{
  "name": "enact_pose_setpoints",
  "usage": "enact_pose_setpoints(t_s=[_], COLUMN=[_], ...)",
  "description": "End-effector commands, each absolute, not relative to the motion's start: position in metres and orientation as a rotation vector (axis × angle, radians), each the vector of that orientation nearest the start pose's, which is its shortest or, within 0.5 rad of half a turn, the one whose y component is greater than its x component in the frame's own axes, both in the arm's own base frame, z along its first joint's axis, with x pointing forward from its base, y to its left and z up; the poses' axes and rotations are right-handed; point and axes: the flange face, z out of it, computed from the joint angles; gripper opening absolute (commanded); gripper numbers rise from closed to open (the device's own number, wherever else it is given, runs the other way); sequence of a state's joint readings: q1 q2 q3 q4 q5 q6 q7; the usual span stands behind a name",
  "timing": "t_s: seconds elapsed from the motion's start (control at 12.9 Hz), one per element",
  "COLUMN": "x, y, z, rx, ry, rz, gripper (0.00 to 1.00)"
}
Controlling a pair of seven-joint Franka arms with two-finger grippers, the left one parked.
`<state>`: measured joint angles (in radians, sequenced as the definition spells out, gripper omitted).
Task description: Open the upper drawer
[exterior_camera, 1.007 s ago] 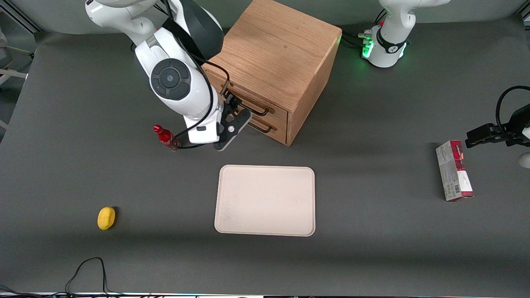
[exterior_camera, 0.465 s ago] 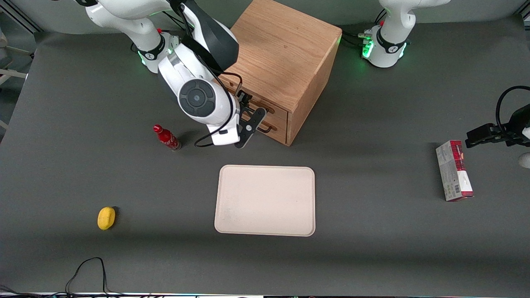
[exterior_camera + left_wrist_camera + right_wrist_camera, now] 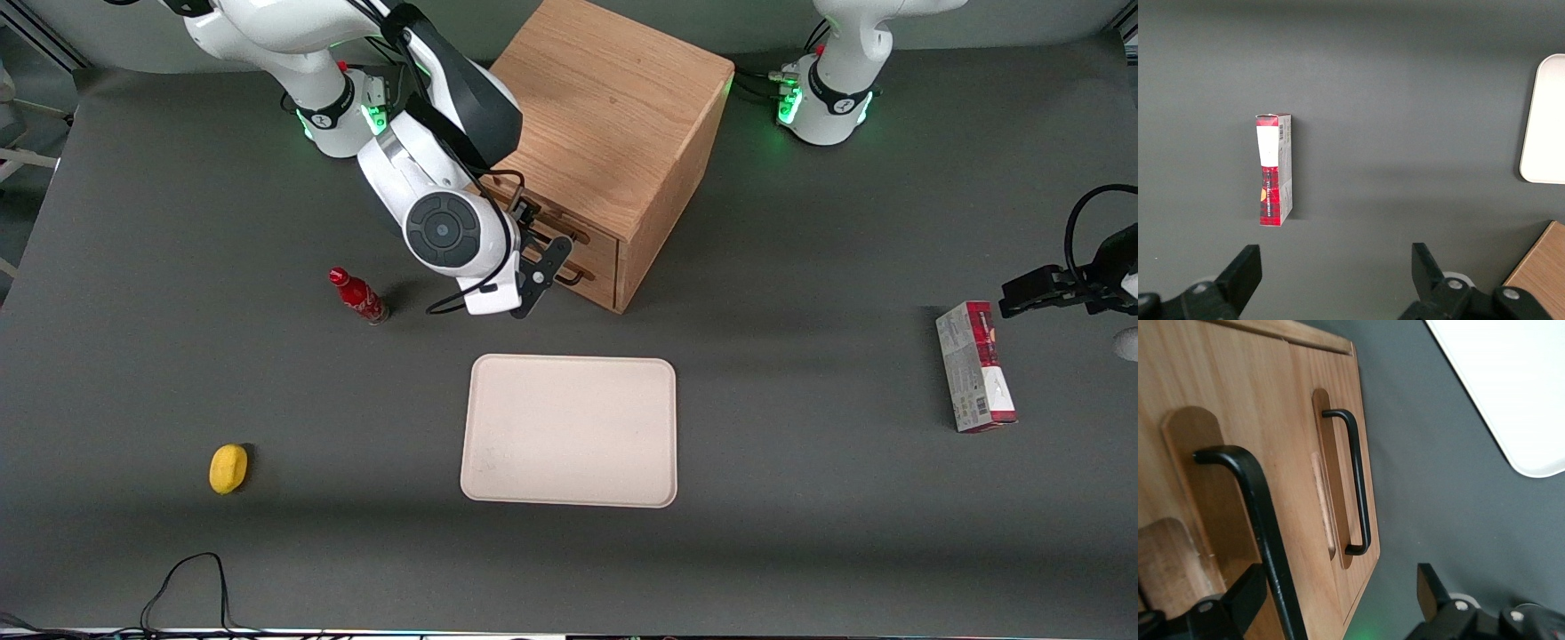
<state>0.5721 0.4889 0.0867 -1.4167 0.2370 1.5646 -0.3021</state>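
The wooden cabinet (image 3: 613, 107) stands at the back of the table, both drawers shut flush. The upper drawer (image 3: 594, 240) carries a black wire handle (image 3: 569, 236). My gripper (image 3: 531, 222) is right in front of that drawer, at the handle's height. In the right wrist view the gripper (image 3: 1336, 583) is open. The upper handle (image 3: 1261, 513) runs between the fingers, close to one finger (image 3: 1238, 600) and well apart from the other finger (image 3: 1431, 590). The lower drawer's handle (image 3: 1358, 480) shows farther off, nearer the table top.
A cream tray (image 3: 569, 431) lies on the table nearer the front camera than the cabinet. A red bottle (image 3: 358, 296) stands beside my arm. A yellow object (image 3: 228, 468) lies toward the working arm's end. A red-and-white box (image 3: 974, 366) lies toward the parked arm's end.
My arm has swung along the cabinet's front toward the parked arm's end, away from the red bottle. This has brought the gripper up to the upper drawer's handle. The drawers have not moved.
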Motion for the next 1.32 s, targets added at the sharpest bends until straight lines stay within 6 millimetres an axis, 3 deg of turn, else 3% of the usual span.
enact_pose_setpoints(t_s=[0.0, 0.31, 0.54, 1.24], x=[0.501, 0.496, 0.503, 0.534], y=[0.416, 0.415, 0.409, 0.370], z=[0.396, 0.386, 0.380, 0.391], rx=[-2.536, -2.533, -2.535, -2.570], ry=[-1.305, -1.335, -1.340, -1.287], rz=[0.552, 0.535, 0.497, 0.438], gripper=[1.00, 1.00, 1.00, 1.00])
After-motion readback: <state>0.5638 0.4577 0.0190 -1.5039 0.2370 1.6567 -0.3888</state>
